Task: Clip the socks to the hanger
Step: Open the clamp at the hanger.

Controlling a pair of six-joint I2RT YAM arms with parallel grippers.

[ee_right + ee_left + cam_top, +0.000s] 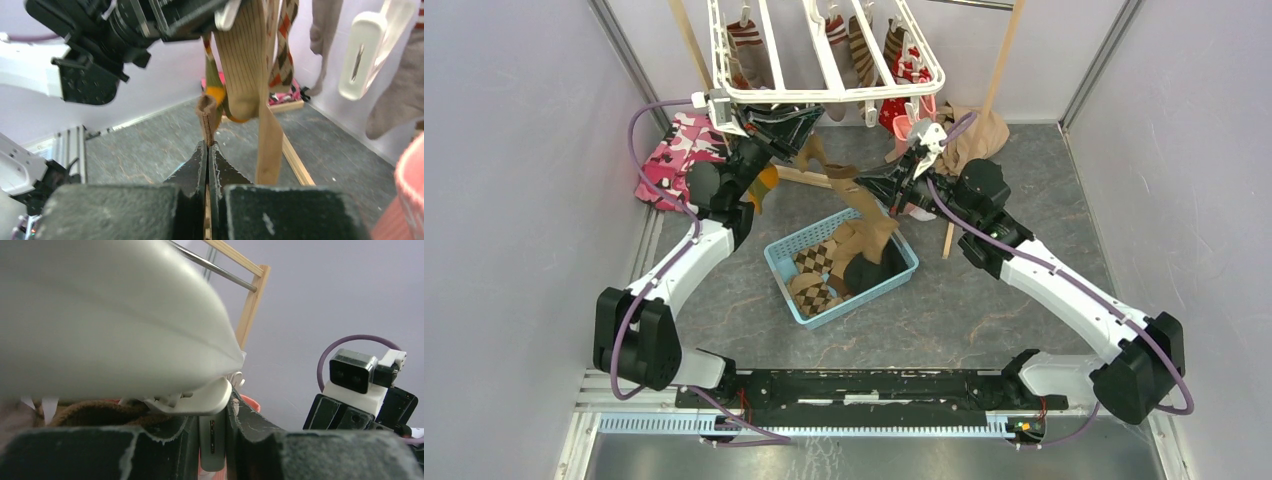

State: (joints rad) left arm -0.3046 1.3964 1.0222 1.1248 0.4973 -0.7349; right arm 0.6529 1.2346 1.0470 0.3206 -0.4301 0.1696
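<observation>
We have some socks (861, 45) clipped, more left in the basket (776, 262); left gripper (212, 412) squeezes a clip (212, 440), right gripper (207, 150) a tan sock (206, 117).

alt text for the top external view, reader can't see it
Two robot arms reach up beneath a white clip hanger already carrying several socks. The left gripper pinches a clip at the frame's near edge; the right gripper is shut on a tan sock that trails down into a blue basket of more socks.
</observation>
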